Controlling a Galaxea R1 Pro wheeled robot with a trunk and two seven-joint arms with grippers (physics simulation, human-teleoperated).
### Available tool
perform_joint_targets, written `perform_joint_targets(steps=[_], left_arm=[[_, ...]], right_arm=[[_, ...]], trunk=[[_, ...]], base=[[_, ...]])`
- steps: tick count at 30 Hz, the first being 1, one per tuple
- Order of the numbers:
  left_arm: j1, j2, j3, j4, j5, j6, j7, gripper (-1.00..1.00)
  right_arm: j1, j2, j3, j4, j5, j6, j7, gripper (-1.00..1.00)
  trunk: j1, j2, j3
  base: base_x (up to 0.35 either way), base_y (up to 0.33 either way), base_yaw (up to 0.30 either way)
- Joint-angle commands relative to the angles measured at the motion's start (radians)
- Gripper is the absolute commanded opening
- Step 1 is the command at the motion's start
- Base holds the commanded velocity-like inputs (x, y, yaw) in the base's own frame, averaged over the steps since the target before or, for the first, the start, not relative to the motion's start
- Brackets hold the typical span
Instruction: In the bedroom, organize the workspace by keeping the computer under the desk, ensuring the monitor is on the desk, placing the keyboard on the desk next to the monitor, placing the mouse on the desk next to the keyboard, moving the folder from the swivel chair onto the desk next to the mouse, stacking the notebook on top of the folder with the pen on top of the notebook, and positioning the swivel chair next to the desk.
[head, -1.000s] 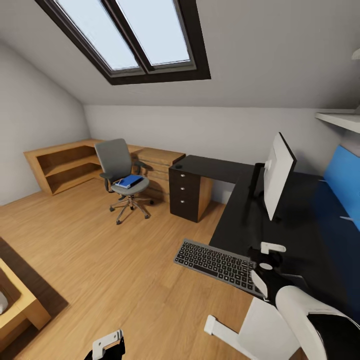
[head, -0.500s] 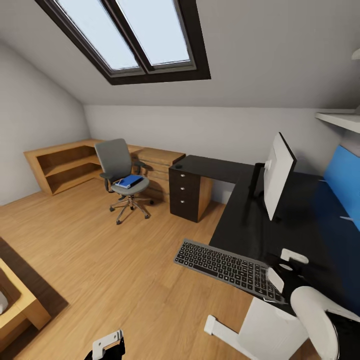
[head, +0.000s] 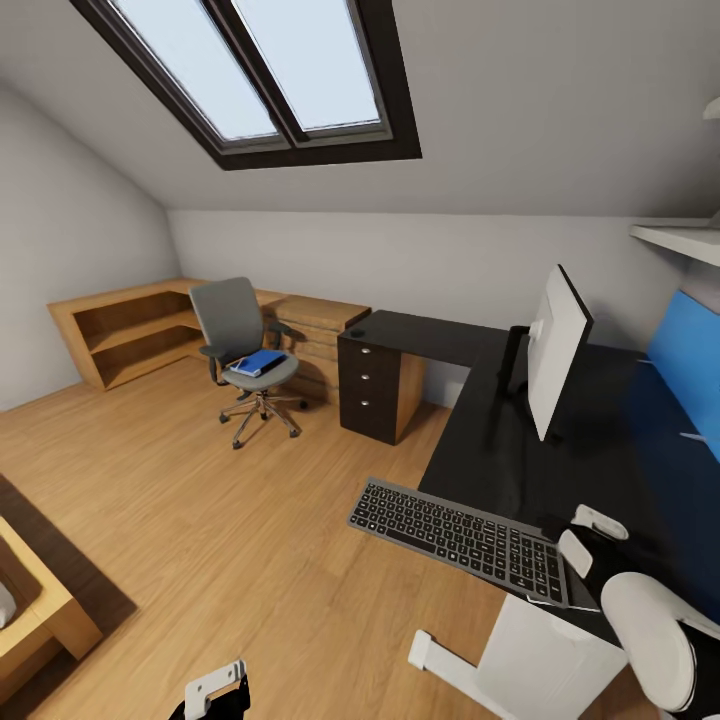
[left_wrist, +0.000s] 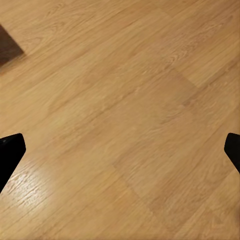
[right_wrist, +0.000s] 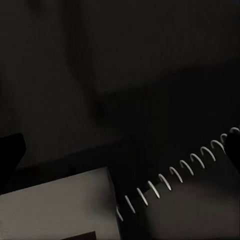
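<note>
Just beside the keyboard's (head: 460, 532) right end hovers the right claw (head: 588, 537), spread wide

A dark, matte black desk surface (right_wrist: 125, 65) is lying under the camera. On it a dark notebook with a white wire spiral binding (right_wrist: 175, 176) is resting, its coils running in a slanted row. Just beside the spiral, a flat grey rectangular corner of a keyboard (right_wrist: 60, 205) is lying, its edge nearly touching the coils. Two black fingertips (right_wrist: 10, 150) are showing at the frame's edges, spread wide apart.
</note>
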Motion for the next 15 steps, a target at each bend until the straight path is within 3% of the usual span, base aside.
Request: perform_joint_targets(steps=[1,15], left_arm=[[-0.001,0.001,-0.004,0.0,0.011,-0.006,0.006,1.0],[-0.001,0.001,-0.004,0.004,0.011,-0.006,0.006,1.0]], right_arm=[[0.0,0.0,-0.001,-0.003,-0.007,0.008,-0.002,1.0],[0.0,0.0,-0.02,-0.009,-0.008,0.018,0.005,1.0]], trunk=[[0.0,-0.001,-0.001],[0.0,-0.001,-0.001]], base=[[0.0,0.0,0.0],[-0.012,0.0,0.0]])
